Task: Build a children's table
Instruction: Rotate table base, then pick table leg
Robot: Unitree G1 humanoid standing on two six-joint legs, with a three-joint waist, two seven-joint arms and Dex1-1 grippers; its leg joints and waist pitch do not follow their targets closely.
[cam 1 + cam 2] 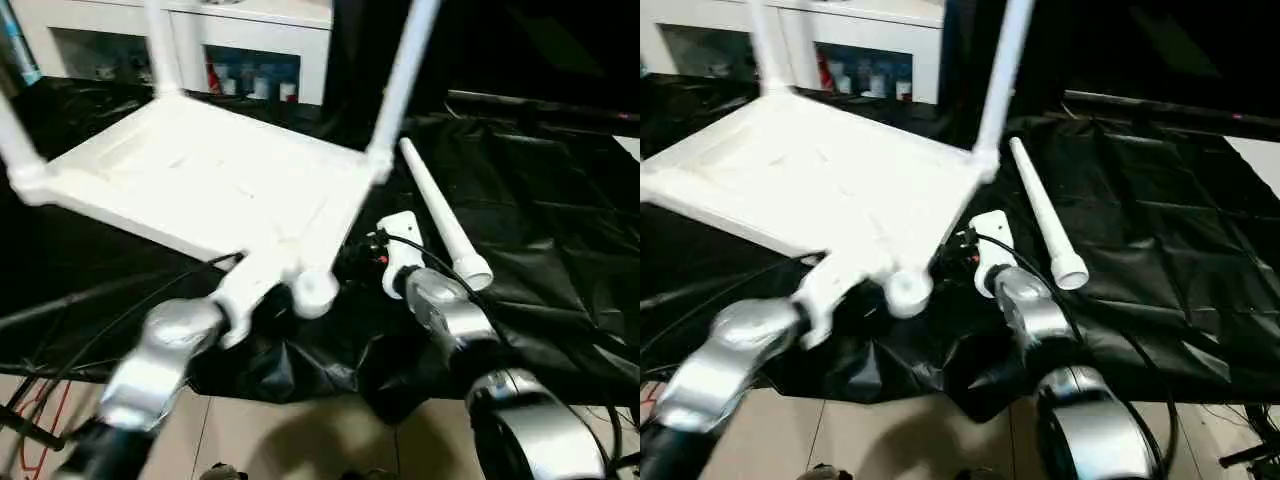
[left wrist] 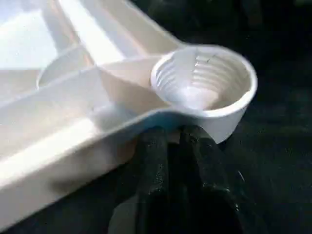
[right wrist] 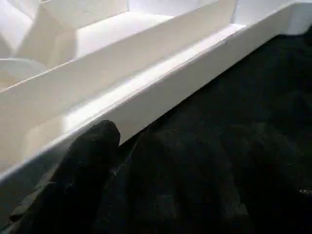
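The children's table top lies upside down on a black sheet, ribbed underside up. Three white tube legs stand in its corners, at the left, the back and the right. The near corner socket is empty, with its thread showing. A loose fourth leg lies on the sheet to the right. My left gripper is shut on the top's rim just under the empty socket. Beside the top's right edge, my right gripper stands open, one finger close to the rim.
The black sheet covers the work surface and drapes over its near edge onto a tiled floor. A white cabinet with glass doors stands behind. Cables hang at the lower left.
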